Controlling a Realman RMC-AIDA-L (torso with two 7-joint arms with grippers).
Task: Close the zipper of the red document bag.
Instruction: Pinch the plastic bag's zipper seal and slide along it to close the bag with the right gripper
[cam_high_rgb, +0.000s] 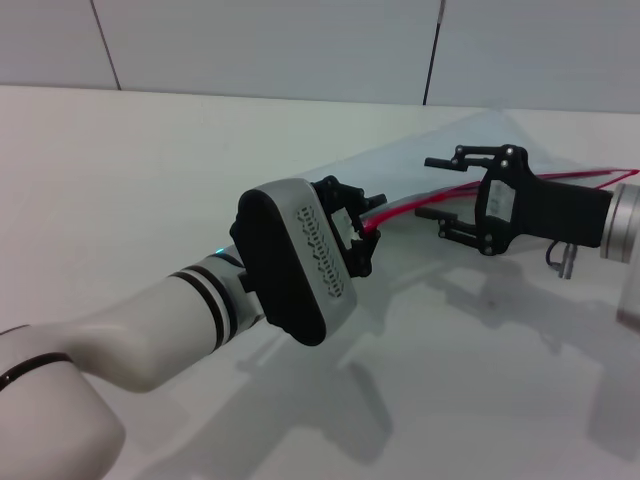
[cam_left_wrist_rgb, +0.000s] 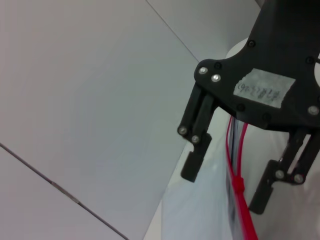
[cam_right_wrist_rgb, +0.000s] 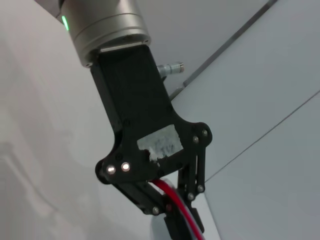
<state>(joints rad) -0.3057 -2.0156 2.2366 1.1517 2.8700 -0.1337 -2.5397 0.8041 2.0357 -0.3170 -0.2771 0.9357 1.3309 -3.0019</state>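
The red document bag (cam_high_rgb: 400, 165) is a translucent pale pouch held up off the white table (cam_high_rgb: 120, 180). Its red zipper (cam_high_rgb: 420, 203) runs from my left gripper toward the right edge of the head view. My left gripper (cam_high_rgb: 364, 236) is shut on the near end of the zipper; the right wrist view shows it (cam_right_wrist_rgb: 176, 220) pinching the red strip (cam_right_wrist_rgb: 172, 197). My right gripper (cam_high_rgb: 427, 187) stands open, one finger on each side of the strip. In the left wrist view the right gripper (cam_left_wrist_rgb: 226, 186) straddles the zipper (cam_left_wrist_rgb: 240, 192), whose two red strands split apart beyond it.
Grey wall panels (cam_high_rgb: 300, 40) rise behind the table's far edge. My left forearm (cam_high_rgb: 150, 330) crosses the near left of the table.
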